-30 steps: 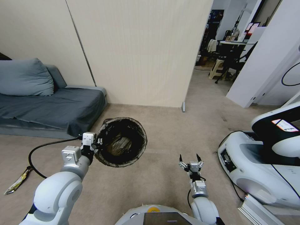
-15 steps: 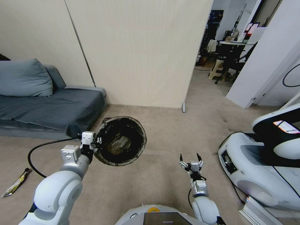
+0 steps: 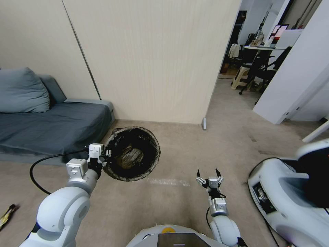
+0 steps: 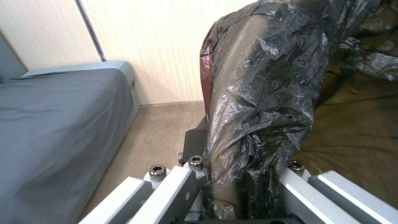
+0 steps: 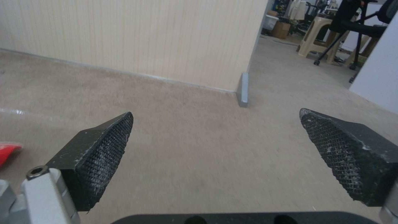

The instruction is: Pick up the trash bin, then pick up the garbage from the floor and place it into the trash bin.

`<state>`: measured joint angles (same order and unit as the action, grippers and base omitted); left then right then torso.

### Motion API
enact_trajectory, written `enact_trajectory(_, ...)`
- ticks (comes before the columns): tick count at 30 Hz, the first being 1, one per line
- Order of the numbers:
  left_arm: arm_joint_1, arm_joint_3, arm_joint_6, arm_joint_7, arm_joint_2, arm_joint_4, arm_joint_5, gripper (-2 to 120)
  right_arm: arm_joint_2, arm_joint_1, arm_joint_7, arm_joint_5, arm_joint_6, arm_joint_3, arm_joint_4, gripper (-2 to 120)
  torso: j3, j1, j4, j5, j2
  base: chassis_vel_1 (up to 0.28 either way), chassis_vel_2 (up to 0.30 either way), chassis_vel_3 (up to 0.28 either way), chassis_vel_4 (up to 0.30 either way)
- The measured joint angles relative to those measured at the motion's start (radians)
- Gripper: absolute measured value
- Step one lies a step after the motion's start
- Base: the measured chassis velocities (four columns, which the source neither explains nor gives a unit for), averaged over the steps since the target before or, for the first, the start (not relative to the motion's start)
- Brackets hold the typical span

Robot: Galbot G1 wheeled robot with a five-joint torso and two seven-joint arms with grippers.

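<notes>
Two grippers forward over bare beige carpet. Left gripper [image 3: 107, 155] clamped on the near-left rim of the trash bin [image 3: 132, 158], held up off the floor with its mouth tipped toward the camera; in the left wrist view, black liner [image 4: 257, 102] bunched between the metal fingers [image 4: 182, 186]. Brown paper lying inside the bin. Right gripper [image 3: 208, 173] empty, low and right of the bin, well apart from it, pads [image 5: 104, 140] spread wide over the carpet. A red scrap [image 5: 8, 151] at the edge of the right wrist view, just beside one pad. One yellow-and-dark packet [image 3: 7, 214] on the floor at the far left edge.

Open carpet ahead and to the right, running to the wall [image 3: 154, 58] and past its grey end post [image 3: 204, 123] into the doorway. Grey sofa [image 3: 51, 127] hemming the left, its corner near the bin. Another white robot's base [image 3: 288, 202] crowding the right edge.

Against a second ago: whole scene shifted, so a camera move. Sofa and packet slid further left, white base pushed further right, a pale streak [image 3: 168, 181] now on the carpet between bin and right gripper. Both grippers placed as before, grasp unchanged.
</notes>
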<state>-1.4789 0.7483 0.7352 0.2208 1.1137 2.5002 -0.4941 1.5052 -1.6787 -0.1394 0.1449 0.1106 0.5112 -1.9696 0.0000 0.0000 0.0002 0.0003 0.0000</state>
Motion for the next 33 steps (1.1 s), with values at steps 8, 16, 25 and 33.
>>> enact_trajectory(8,0.006,0.002,0.0,0.003,0.0,-0.005,-0.004,1,0.0,0.002,0.004,0.002,0.02,-0.005,0.004,100,0.0,0.0,-0.0003,-0.0004,0.0,-0.158,0.144,0.167,-0.149)
enact_trajectory(16,0.008,0.004,0.0,0.011,0.002,-0.03,0.0,1,0.001,-0.002,0.0,0.006,0.018,-0.006,0.012,100,0.0,0.0,-0.0001,-0.0003,0.0,-0.002,-0.004,-0.006,0.002)
enact_trajectory(25,0.008,0.007,0.0,0.018,0.003,-0.036,0.002,1,-0.003,0.001,-0.008,0.006,0.005,-0.008,0.008,100,0.0,0.0,-0.0002,-0.0003,0.0,0.0,0.0,0.0,0.0)
enact_trajectory(33,0.0,0.026,0.0,0.021,0.007,-0.03,-0.001,1,-0.09,0.065,-0.026,-0.072,-0.184,-0.018,-0.029,100,0.0,0.0,-0.0002,-0.0002,0.0,0.0,0.0,0.0,0.0)
